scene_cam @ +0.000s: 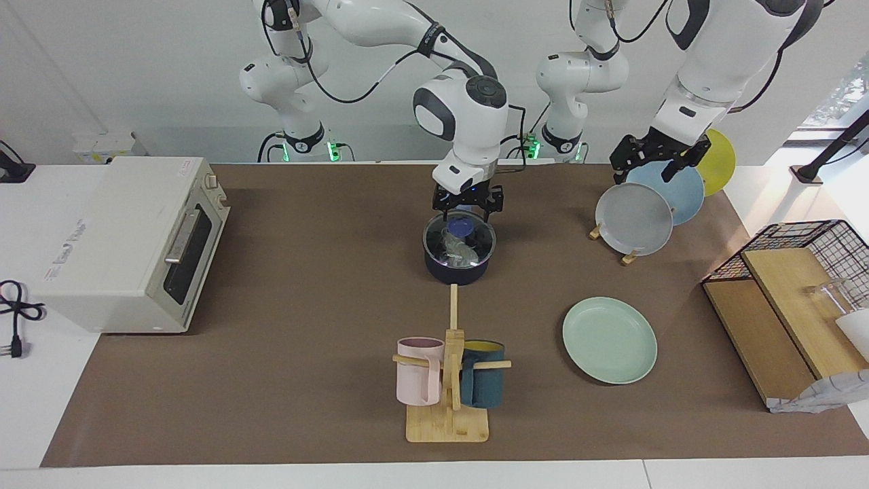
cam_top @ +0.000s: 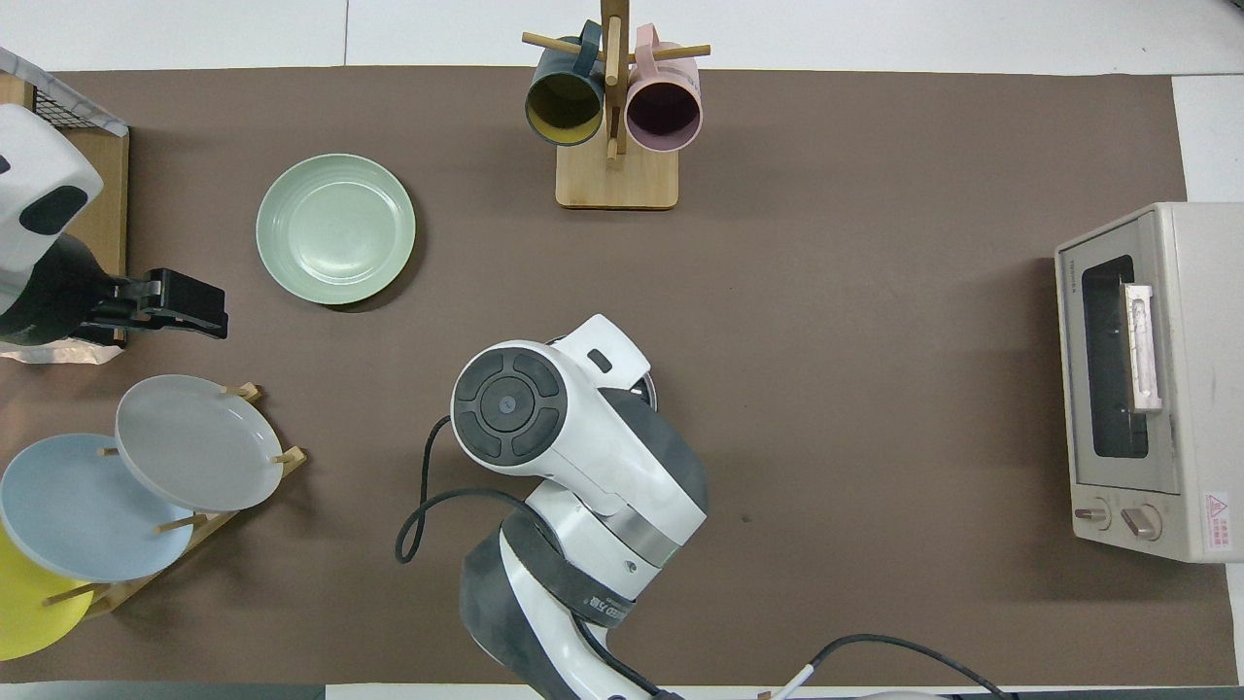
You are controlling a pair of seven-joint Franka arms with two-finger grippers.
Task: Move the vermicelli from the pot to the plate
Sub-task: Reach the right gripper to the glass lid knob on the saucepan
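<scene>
The dark navy pot (scene_cam: 456, 273) stands mid-table under a glass lid (scene_cam: 476, 239) with a blue knob (scene_cam: 464, 223). Through the lid I see the whitish vermicelli (scene_cam: 453, 252). My right gripper (scene_cam: 468, 202) hangs open just above the knob; touch cannot be told. In the overhead view the right arm hides the pot except a sliver of rim (cam_top: 648, 387). The mint-green plate (scene_cam: 609, 339) (cam_top: 335, 228) lies bare, farther from the robots than the pot, toward the left arm's end. My left gripper (scene_cam: 650, 163) (cam_top: 216, 321) waits open over the plate rack.
A rack holds a grey plate (scene_cam: 635, 219), a blue plate (scene_cam: 675, 190) and a yellow one (scene_cam: 718, 161). A wooden mug tree (scene_cam: 449, 380) with pink and teal mugs stands farther out than the pot. A toaster oven (scene_cam: 129, 238) and a wire basket (scene_cam: 808, 272) occupy the table's ends.
</scene>
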